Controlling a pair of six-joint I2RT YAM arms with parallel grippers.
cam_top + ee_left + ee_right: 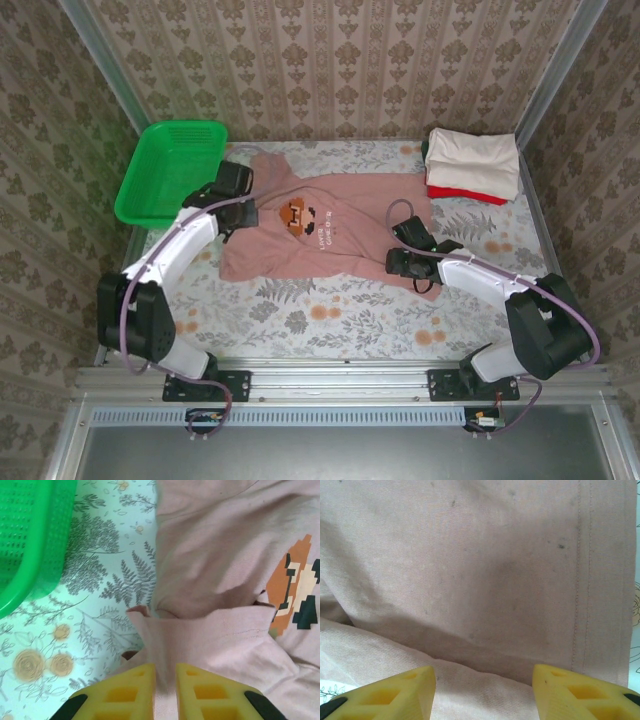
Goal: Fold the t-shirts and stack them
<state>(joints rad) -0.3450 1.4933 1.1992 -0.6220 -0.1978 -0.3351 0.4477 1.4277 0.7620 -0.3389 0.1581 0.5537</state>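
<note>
Dusty-pink t-shirt [330, 205] lying flat, left gripper empty above its left part, right gripper [482, 675] spread open over near-right hem.

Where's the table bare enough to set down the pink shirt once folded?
The widest bare patch is the near strip of table between the pink shirt and the rail. A smaller one lies in front of the folded stack, beside the right arm. Crowded at far left, where green basket, left gripper and shirt meet.

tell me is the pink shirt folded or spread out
The pink shirt is mostly spread flat, print up; the left gripper is empty above it.
</note>
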